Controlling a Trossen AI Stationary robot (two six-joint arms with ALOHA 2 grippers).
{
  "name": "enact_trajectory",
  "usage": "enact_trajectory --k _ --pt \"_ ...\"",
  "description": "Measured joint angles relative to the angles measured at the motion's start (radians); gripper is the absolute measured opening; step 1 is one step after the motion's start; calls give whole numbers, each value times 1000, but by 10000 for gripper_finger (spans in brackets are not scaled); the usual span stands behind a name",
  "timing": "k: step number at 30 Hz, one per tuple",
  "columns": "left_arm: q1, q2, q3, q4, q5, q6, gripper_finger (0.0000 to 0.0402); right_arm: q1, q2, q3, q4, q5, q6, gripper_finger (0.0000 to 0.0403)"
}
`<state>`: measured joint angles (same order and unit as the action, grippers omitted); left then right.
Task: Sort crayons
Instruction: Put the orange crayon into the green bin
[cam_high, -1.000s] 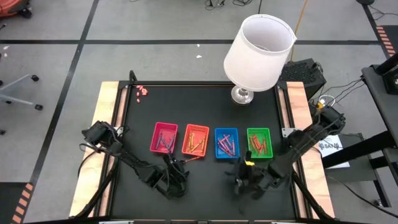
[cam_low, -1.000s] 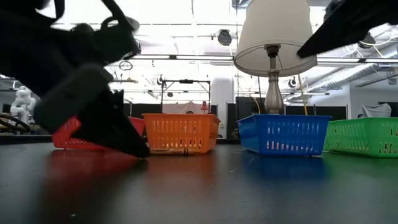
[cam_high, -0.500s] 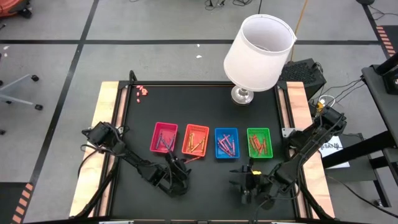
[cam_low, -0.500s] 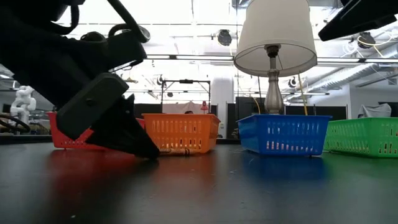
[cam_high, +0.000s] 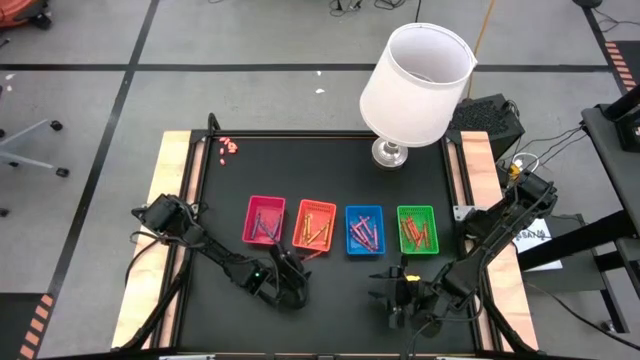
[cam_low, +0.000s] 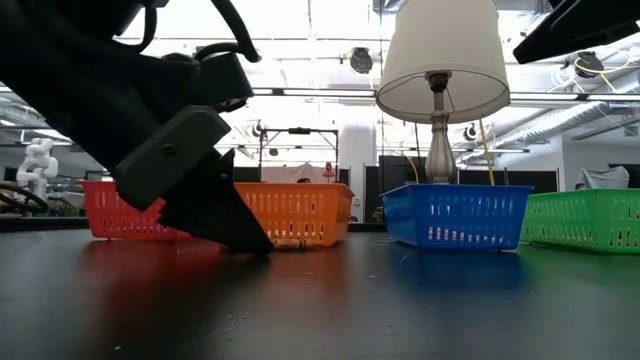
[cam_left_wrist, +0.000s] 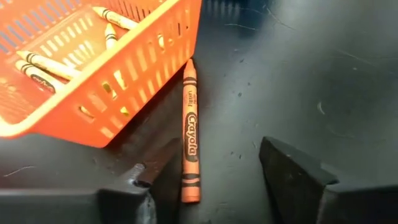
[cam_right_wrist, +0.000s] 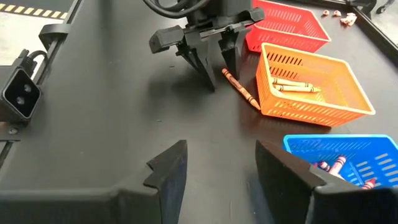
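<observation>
An orange crayon (cam_left_wrist: 189, 134), light, stiff, snappable, lies between the open, empty left claw (cam_left_wrist: 211, 177); mid-wrapper is best pinched.

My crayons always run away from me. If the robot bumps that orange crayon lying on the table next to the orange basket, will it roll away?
Probably a little. The orange crayon is a smooth round stick lying flat on the black table, so a sideways nudge could roll it. The orange basket close beside it would likely stop it that way. It looks stiff and light, so the left gripper, jaws open around it, should lift it easily.
</observation>
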<state>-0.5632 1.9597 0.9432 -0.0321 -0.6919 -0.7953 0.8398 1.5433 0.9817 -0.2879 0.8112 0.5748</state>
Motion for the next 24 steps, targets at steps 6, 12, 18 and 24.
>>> enact_trajectory --k 6,12,18,24 --pt "-1 1 0 8 11 19 159 0 0 0 0 0 -3 173" --pt "-2 2 0 6 10 24 101 0 0 0 0 0 0 173" --pt "-1 2 0 0 1 28 49 0 0 0 0 -1 15 173" --pt "-1 2 0 -3 -8 45 11 0 0 0 0 -1 15 173"
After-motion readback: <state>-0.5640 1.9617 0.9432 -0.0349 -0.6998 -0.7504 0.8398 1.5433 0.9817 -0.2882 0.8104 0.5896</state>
